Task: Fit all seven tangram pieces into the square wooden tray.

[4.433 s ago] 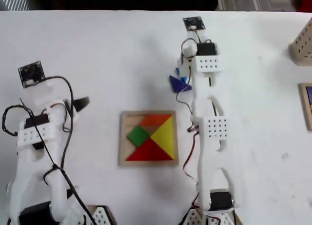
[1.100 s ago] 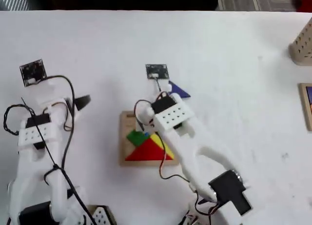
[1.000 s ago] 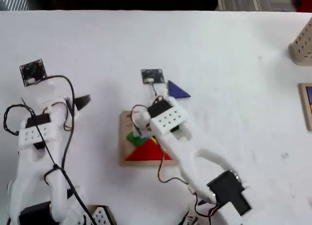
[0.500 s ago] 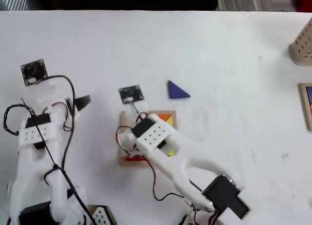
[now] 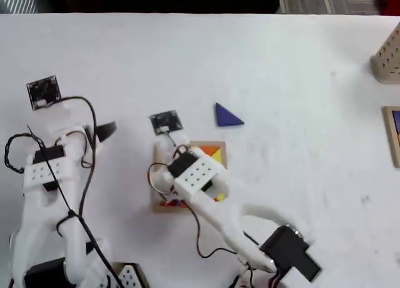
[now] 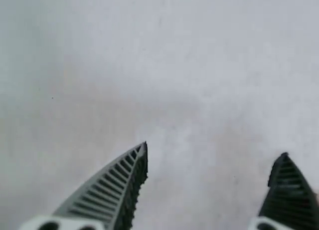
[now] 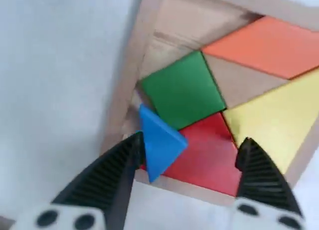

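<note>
Right end effector (image 7: 192, 142) hangs over the square wooden tray (image 7: 127, 85) at mid-worktop (image 5: 300, 63), fingers apart. A light blue triangle (image 7: 159, 140) lies by the tray's left rim, touching one finger, next to the green square (image 7: 182, 90) and red triangle (image 7: 209, 155). A dark blue triangle (image 5: 227, 115) lies beyond the tray's far right corner. Left end effector (image 6: 214, 150) is spread over bare worktop.

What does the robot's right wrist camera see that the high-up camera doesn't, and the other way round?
From the right wrist: a light blue triangle between the fingers of the open right pincer, lying partly over the red piece, plus the green square and bare wood gaps. From high up: a dark blue triangle on the table beyond the tray, and the left arm. In both: the tray with its orange piece and red piece.
</note>
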{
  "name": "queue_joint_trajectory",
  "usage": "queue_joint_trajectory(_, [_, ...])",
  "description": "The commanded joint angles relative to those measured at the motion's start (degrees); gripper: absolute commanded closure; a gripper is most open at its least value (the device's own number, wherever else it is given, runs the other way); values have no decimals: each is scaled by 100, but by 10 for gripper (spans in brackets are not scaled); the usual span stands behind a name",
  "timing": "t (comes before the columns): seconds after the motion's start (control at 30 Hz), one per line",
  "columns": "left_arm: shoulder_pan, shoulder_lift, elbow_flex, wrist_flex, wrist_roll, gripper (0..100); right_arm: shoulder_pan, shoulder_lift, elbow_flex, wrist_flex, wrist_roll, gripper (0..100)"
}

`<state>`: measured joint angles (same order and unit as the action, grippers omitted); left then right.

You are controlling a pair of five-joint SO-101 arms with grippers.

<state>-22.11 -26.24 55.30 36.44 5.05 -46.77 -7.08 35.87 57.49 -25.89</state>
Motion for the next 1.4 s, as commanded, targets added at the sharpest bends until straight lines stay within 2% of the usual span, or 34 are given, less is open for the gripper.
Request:
queue_joint_trajectory(0.0, [66,-207,-114,-114,-53,622,189,-602,-158,444,791,727])
queue_joint_trajectory(0.1, [66,-207,-114,-114,-53,622,171,-1200,-273,989,2365,813])
queue_joint_trajectory(0.2, [66,-207,-114,-114,-53,622,242,-1727,-246,1235,3446,954])
queue_joint_trajectory(0.23, [66,-207,-114,-114,-53,622,295,-1824,-158,1279,3640,991])
queue_joint_trajectory(0.33, [66,-207,-114,-114,-53,622,462,-1921,255,1156,3859,950])
queue_joint_trajectory(0.5, [66,-207,-114,-114,-44,623,514,-1666,967,251,4457,980])
queue_joint_trajectory(0.63, [57,-207,-114,-114,-44,623,453,-1393,1275,-251,4343,981])
queue_joint_trajectory(0.97, [57,-207,-114,-114,-35,623,-330,-567,1284,-523,4299,981])
queue_joint_trajectory(1.1, [57,-207,-114,-114,-35,623,-374,-549,1213,-725,3912,981])
queue_joint_trajectory(1.37, [57,-207,-114,-114,-44,623,-409,-567,1073,-734,3798,981])
